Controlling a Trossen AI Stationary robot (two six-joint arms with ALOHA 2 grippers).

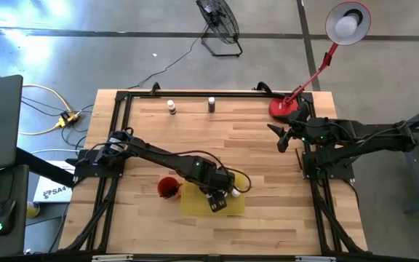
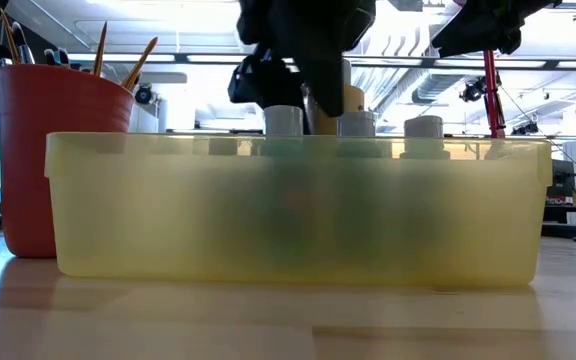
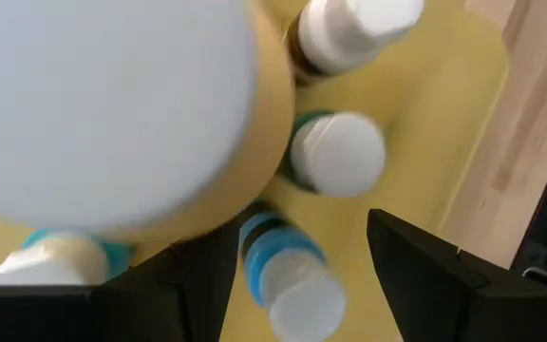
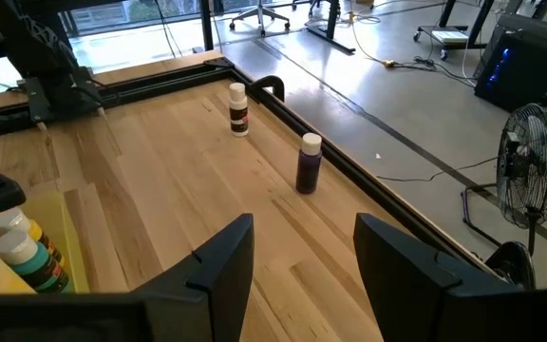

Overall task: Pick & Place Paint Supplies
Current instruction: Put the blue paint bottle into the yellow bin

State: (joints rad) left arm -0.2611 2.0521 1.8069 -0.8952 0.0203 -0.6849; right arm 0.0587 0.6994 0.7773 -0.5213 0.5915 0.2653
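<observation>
Over the flat yellow tray (image 1: 191,205) (image 2: 298,210) hangs my left gripper (image 1: 217,201) (image 3: 302,228), pointing down and open. Several small pale-capped paint bottles stand in the tray: a dark one (image 3: 349,28), a green one (image 3: 335,152) and a blue one (image 3: 283,275) below the gap between my fingers. A larger yellowish bottle (image 3: 93,104) stands close beside one finger. Two more bottles (image 1: 172,107) (image 1: 211,105) stand near the table's far edge. My right gripper (image 1: 281,138) (image 4: 302,233) waits open at the table's right side.
A red cup (image 1: 167,187) (image 2: 53,150) holding brushes (image 2: 118,60) stands against the tray's left end. A red lamp's base (image 1: 286,108) sits at the far right corner. A black frame runs along the table's edges. Bare wood lies between the tray and the far bottles.
</observation>
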